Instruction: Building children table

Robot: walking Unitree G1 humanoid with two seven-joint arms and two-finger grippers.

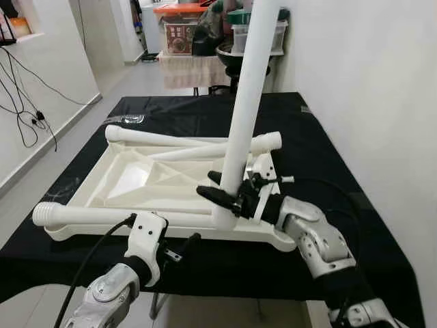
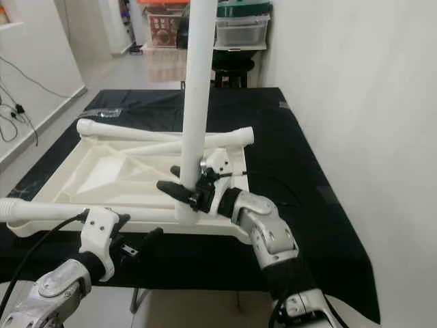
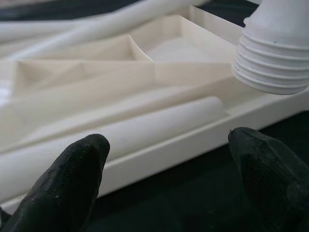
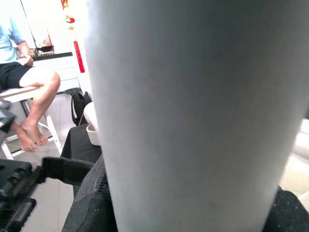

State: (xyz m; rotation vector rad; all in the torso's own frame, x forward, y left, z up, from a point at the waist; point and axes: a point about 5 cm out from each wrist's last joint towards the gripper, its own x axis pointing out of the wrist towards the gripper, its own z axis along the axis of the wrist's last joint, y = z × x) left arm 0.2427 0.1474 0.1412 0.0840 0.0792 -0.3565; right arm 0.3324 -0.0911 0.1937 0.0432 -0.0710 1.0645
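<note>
On the left, a loose white leg (image 1: 89, 216) lies along the near edge of the upturned white tray-like top (image 1: 123, 179), its long axis running left to right and its threaded end (image 1: 46, 214) pointing to the robot's left. The left pincer (image 1: 183, 247) hangs just in front of that edge, over the black cloth (image 1: 225, 266) covering the tabletop, and holds nothing; in the left wrist view its two fingers (image 3: 67, 179) stand wide apart, with the threaded end just beyond them. Two more legs (image 1: 184, 141) lie across the far side of the top.

To the right, the right pincer (image 1: 232, 195) is clamped around an upright leg (image 1: 246, 102) near its lower end, the leg's long axis almost vertical with a slight lean away from the robot. Its foot hangs in the air above the top, left of the near right corner and not in a socket.

The coming move likely turns on bringing that leg square to a socket before twisting it. The right arm is the one placed for this; the left is nearer the lying leg.
</note>
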